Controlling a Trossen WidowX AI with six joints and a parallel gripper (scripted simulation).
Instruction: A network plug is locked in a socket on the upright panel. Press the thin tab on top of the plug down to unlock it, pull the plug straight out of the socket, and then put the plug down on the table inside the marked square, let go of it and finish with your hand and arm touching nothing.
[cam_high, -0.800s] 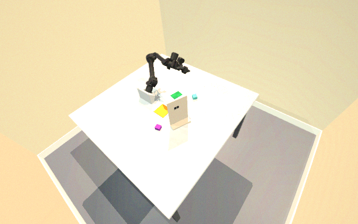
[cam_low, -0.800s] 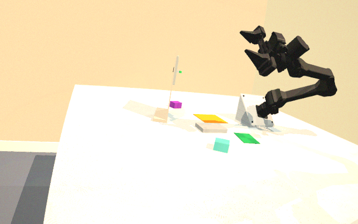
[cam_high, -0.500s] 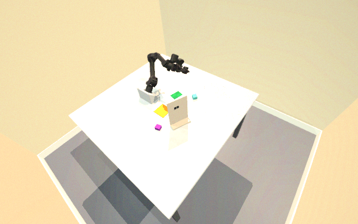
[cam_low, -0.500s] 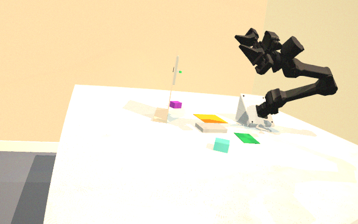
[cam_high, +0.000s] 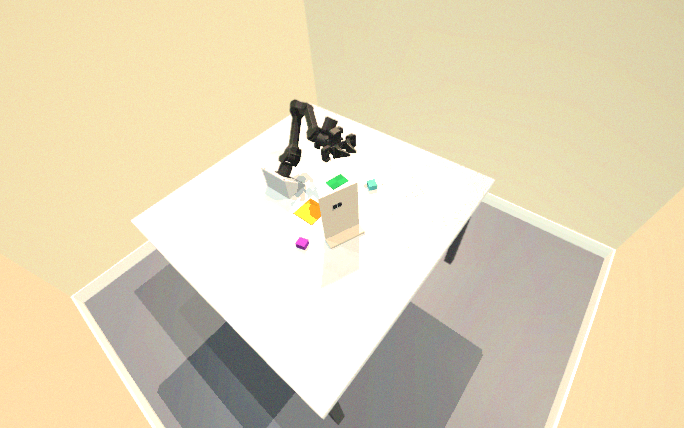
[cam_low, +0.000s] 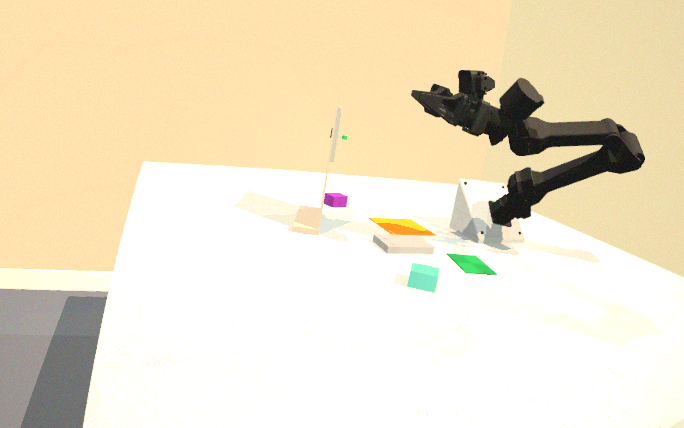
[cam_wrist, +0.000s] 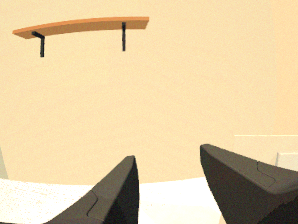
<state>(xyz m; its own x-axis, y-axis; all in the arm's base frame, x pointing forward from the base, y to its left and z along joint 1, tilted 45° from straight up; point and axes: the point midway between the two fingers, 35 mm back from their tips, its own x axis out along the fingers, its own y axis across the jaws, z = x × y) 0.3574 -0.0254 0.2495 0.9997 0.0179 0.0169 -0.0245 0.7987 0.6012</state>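
Exterior view: my gripper (cam_low: 422, 100) hangs high over the desk (cam_low: 252, 328), fingers partly apart, grasping nothing. The plug (cam_low: 344, 137) sits in the upright panel (cam_low: 334, 133), well apart from the gripper. Green square (cam_low: 471, 263) lies near the arm base.

White surface (cam_low: 252, 323) has the upright panel (cam_low: 333, 136), purple cube (cam_low: 335, 199), teal cube (cam_low: 423, 277), orange square (cam_low: 402, 226), green square (cam_low: 471, 263), and arm base (cam_low: 479, 217).

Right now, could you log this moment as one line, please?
gripper: empty, partly open | plug: in panel | arm: off table
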